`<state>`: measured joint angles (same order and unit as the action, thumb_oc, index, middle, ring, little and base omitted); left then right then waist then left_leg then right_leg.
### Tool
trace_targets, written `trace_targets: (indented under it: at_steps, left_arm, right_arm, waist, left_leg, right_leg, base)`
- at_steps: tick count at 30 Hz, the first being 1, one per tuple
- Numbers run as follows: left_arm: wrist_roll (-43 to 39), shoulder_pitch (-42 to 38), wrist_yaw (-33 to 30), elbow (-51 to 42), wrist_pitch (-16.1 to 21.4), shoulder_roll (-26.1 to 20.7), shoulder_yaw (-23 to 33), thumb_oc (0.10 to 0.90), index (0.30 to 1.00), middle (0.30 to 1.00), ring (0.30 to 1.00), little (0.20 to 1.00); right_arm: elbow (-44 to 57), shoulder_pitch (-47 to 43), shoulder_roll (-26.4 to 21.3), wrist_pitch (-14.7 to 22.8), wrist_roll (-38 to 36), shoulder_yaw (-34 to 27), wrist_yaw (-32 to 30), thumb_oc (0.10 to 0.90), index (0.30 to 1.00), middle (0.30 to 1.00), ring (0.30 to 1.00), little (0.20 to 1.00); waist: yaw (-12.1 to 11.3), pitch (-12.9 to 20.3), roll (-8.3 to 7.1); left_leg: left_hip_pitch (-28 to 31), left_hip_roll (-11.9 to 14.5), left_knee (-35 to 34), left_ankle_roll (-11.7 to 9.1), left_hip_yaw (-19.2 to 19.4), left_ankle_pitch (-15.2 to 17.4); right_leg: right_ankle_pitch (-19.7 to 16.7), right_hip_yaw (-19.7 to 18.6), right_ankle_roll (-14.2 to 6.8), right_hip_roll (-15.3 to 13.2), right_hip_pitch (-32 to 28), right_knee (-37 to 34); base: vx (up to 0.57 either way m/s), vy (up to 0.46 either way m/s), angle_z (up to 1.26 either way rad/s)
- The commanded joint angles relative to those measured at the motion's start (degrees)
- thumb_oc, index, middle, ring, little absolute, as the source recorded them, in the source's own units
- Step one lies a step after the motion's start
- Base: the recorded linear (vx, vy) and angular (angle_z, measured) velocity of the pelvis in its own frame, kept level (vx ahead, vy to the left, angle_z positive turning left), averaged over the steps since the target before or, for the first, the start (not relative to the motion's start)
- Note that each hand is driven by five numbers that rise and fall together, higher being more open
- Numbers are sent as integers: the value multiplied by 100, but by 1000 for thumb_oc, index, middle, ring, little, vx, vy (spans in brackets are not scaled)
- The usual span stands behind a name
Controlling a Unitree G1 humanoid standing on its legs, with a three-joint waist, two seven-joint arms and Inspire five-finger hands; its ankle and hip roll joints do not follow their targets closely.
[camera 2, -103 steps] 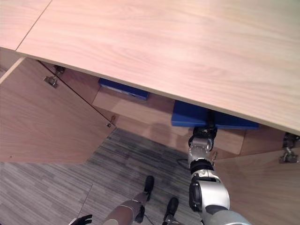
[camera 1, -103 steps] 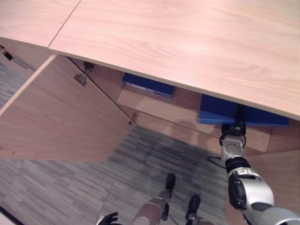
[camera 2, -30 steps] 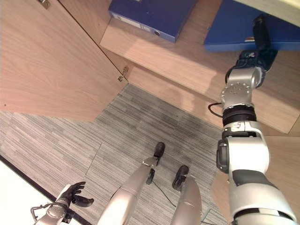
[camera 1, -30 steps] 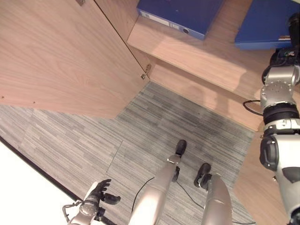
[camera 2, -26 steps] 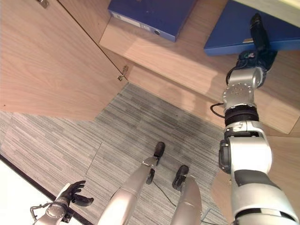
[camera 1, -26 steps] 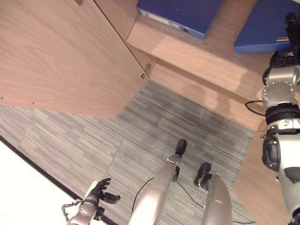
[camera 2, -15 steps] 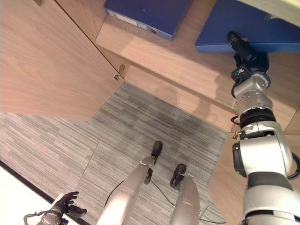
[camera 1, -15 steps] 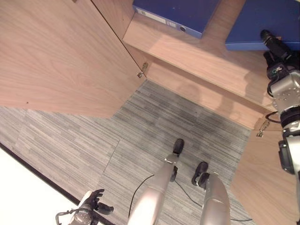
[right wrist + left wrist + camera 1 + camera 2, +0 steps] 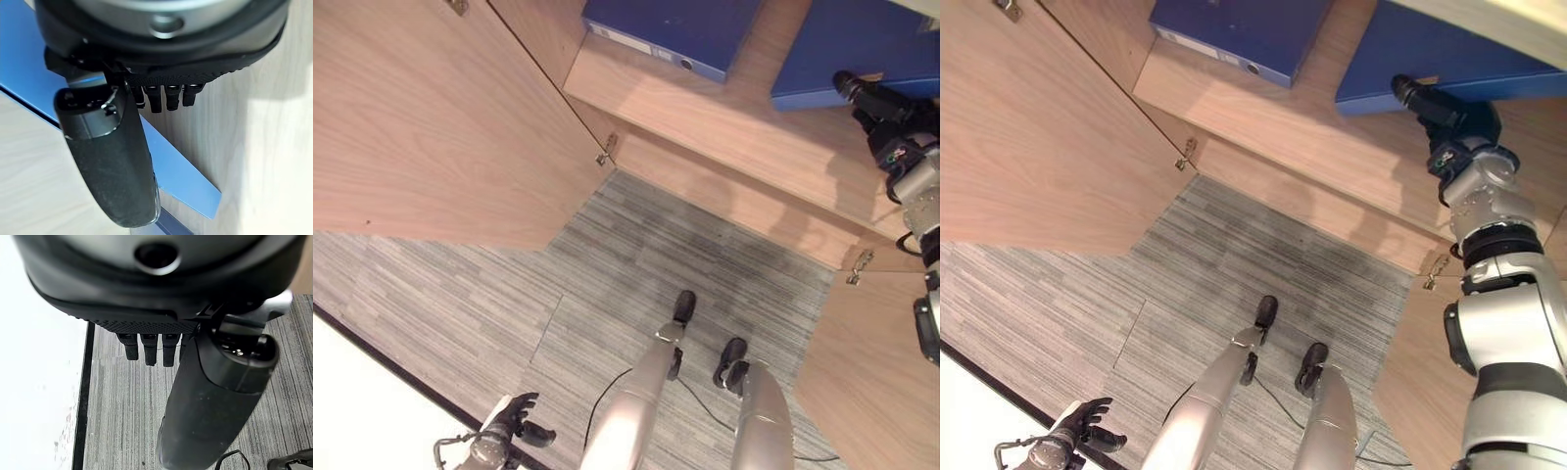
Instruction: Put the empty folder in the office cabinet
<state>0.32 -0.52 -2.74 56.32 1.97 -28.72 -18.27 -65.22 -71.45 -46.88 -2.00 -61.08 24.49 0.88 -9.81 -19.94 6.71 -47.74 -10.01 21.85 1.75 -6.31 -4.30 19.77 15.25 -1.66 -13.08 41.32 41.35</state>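
Two blue folders lie flat on the low shelf [image 9: 744, 127] of the open cabinet. One folder [image 9: 675, 24] lies to the left, the other folder [image 9: 1410, 44] to the right. My right hand [image 9: 1449, 113] reaches in from the right, open, with its fingers straight and its tips at the right folder's front edge. The right wrist view has that folder [image 9: 29, 68] just past the thumb [image 9: 112, 161], with nothing held. My left hand [image 9: 504, 431] hangs low at my side above the carpet, open and relaxed, also seen as a hand [image 9: 210, 401] over the floor.
The cabinet's left door [image 9: 421, 127] stands wide open, and the right door [image 9: 871, 372] swings out beside my right arm. Grey striped carpet [image 9: 636, 255] lies before the cabinet. The cabinet top [image 9: 1508, 20] overhangs the far right.
The view has tilted down, away from the cabinet top. My right hand has opened its fingers and turned, staying at the right folder's front edge. The folder stays on the shelf.
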Motion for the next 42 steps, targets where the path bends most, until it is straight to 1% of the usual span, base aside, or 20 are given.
trace_targets:
  at_steps: [1, 8, 10, 11, 15, 19, 23, 25, 26, 27, 28, 29, 30, 31, 33, 35, 36, 37, 39, 42]
  left_arm:
    - [124, 305, 54, 698, -90, -580, 58, 800, 900, 900, 900, 900]
    - [157, 206, 36, 748, -56, -518, 38, 800, 900, 900, 900, 900]
    - [102, 185, 3, 789, -50, -473, 53, 800, 900, 900, 900, 900]
    - [100, 181, 2, 792, -48, -481, 53, 800, 900, 900, 900, 900]
    - [23, 174, -265, 854, -59, -230, 44, 800, 900, 900, 900, 900]
    - [-5, 69, -472, 778, -56, -91, 13, 800, 900, 900, 900, 900]
    - [-3, -9, -580, 622, -67, -85, -44, 800, 900, 900, 900, 900]
    - [-38, -17, -601, 579, -86, -102, -26, 800, 900, 900, 900, 900]
    - [-53, -21, -601, 563, -89, -124, -19, 800, 900, 900, 900, 900]
    - [-64, -16, -558, 541, -94, -192, -18, 800, 900, 900, 900, 900]
    - [-64, -18, -558, 540, -94, -186, -17, 800, 900, 900, 900, 900]
    - [-66, -34, -467, 575, -112, -292, -1, 800, 900, 900, 900, 900]
    - [-65, -45, -465, 575, -112, -250, 9, 800, 900, 900, 900, 900]
    - [-26, -108, -332, 677, -90, -278, 12, 800, 900, 900, 900, 900]
    - [46, -146, -234, 768, -90, -272, -54, 800, 900, 900, 900, 900]
    - [106, -210, -157, 799, -65, -310, -81, 800, 900, 900, 900, 900]
    - [107, -213, -157, 800, -64, -302, -80, 800, 900, 900, 900, 900]
    - [143, -243, -77, 819, -72, -338, -106, 800, 900, 900, 900, 900]
    - [143, -261, 0, 817, -69, -395, -89, 800, 900, 900, 900, 900]
    - [134, -219, 45, 812, -39, -416, -62, 800, 900, 900, 900, 900]
  right_arm:
    - [538, 24, -320, 249, 56, 163, 228, 800, 900, 900, 900, 900]
    - [713, 228, -28, 421, -228, -216, 202, 800, 900, 900, 900, 900]
    - [528, 176, 129, 731, -598, -649, -20, 800, 900, 900, 900, 900]
    - [522, 177, 133, 739, -605, -655, -19, 800, 900, 900, 900, 900]
    - [746, 282, 802, 1757, -1860, -2024, -415, 800, 900, 900, 900, 900]
    - [1068, 444, 1473, 2543, -2769, -2950, -480, 800, 900, 900, 900, 900]
    - [1240, 556, 1883, 2907, -3120, -3297, -558, 800, 900, 900, 900, 900]
    - [1198, 580, 1960, 2930, -3109, -3334, -644, 800, 900, 900, 900, 900]
    - [1155, 594, 1953, 2887, -3052, -3286, -683, 800, 900, 900, 900, 900]
    - [885, 532, 1764, 2545, -2653, -2936, -850, 800, 900, 900, 900, 900]
    - [876, 520, 1758, 2539, -2651, -2931, -853, 800, 900, 900, 900, 900]
    - [257, 502, 1394, 1622, -1568, -2113, -1044, 800, 900, 900, 900, 900]
    - [191, 416, 1358, 1566, -1542, -2072, -1035, 800, 900, 900, 900, 900]
    - [-117, 316, 973, 633, -43, -1011, -736, 800, 900, 900, 900, 900]
    - [-240, 386, 844, 190, 722, -481, -465, 800, 900, 900, 900, 900]
    - [-469, 412, 705, -56, 1386, -87, -163, 800, 900, 900, 900, 900]
    - [-486, 396, 701, -54, 1392, -78, -149, 800, 900, 900, 900, 900]
    - [-606, 407, 571, -262, 2093, 393, 132, 800, 900, 900, 900, 900]
    - [-510, 431, 534, -315, 2281, 624, 284, 800, 900, 900, 900, 900]
    - [-213, 493, 583, -266, 2070, 699, 369, 800, 900, 900, 900, 900]
  waist:
    - [-134, 58, -139]
    - [-129, 33, -83]
    - [-126, 37, -45]
    - [-131, 33, -53]
    - [-152, 13, 64]
    - [-209, 17, 185]
    - [-238, 37, 266]
    - [-240, 44, 288]
    - [-238, 46, 292]
    - [-237, 59, 275]
    - [-236, 56, 280]
    - [-232, 71, 197]
    - [-219, 58, 231]
    - [-167, 29, 143]
    - [-101, 16, 64]
    - [-62, 13, 20]
    - [-59, 13, 26]
    - [-30, 3, -11]
    - [-5, -6, -28]
    - [1, -28, -42]
  left_leg:
    - [271, 558, 625, -233, 480, 1317]
    - [375, 575, 442, -240, 486, 1248]
    - [409, 577, 401, -238, 493, 1232]
    - [412, 578, 400, -238, 494, 1232]
    - [472, 556, 322, -205, 473, 1240]
    - [530, 506, 262, -171, 448, 1253]
    - [570, 469, 201, -158, 425, 1238]
    - [595, 456, 168, -153, 416, 1229]
    - [595, 453, 167, -150, 412, 1222]
    - [592, 460, 144, -154, 419, 1200]
    - [591, 460, 143, -154, 419, 1199]
    - [594, 486, 132, -171, 442, 1169]
    - [589, 488, 130, -172, 446, 1169]
    - [564, 530, 124, -192, 489, 1132]
    - [549, 548, 125, -201, 491, 1104]
    - [519, 559, 141, -203, 493, 1085]
    - [516, 559, 142, -203, 493, 1085]
    - [503, 567, 128, -207, 492, 1058]
    - [504, 573, 111, -215, 495, 1039]
    - [534, 593, 76, -220, 525, 1017]
  right_leg:
    - [-990, -120, -39, -157, -126, -972]
    - [-1065, -107, -68, -135, -205, -1129]
    - [-1081, -127, -77, -113, -238, -1163]
    - [-1083, -128, -77, -111, -241, -1167]
    - [-1049, -149, -108, -84, -311, -1208]
    - [-1039, -130, -156, -96, -354, -1223]
    - [-1035, -105, -189, -119, -404, -1251]
    - [-1042, -99, -197, -130, -432, -1274]
    - [-1046, -101, -195, -132, -429, -1269]
    - [-1060, -110, -186, -137, -408, -1263]
    - [-1061, -111, -186, -136, -407, -1263]
    - [-1093, -124, -166, -134, -386, -1263]
    - [-1094, -130, -165, -132, -376, -1261]
    - [-1142, -143, -130, -121, -326, -1276]
    - [-1149, -143, -96, -99, -309, -1277]
    - [-1164, -135, -78, -100, -281, -1260]
    - [-1163, -135, -78, -100, -278, -1258]
    - [-1175, -138, -63, -91, -253, -1247]
    - [-1189, -137, -59, -82, -251, -1272]
    - [-1205, -144, -61, -65, -256, -1284]
  base:
    - [-35, -36, -4]
    - [-14, -21, -4]
    - [0, 0, 0]
    - [0, 0, 0]
    - [-2, -8, 0]
    - [0, 0, 0]
    - [-1, -1, 1]
    - [-7, 4, 6]
    - [-15, 4, 4]
    - [0, 0, 0]
    - [-31, 6, 3]
    - [0, 0, 0]
    - [-57, 2, 3]
    - [-45, -6, -1]
    - [-39, -22, -4]
    - [-16, -16, -5]
    - [-20, -12, -7]
    - [-15, -10, -10]
    - [-21, -20, -7]
    - [-6, -3, 1]
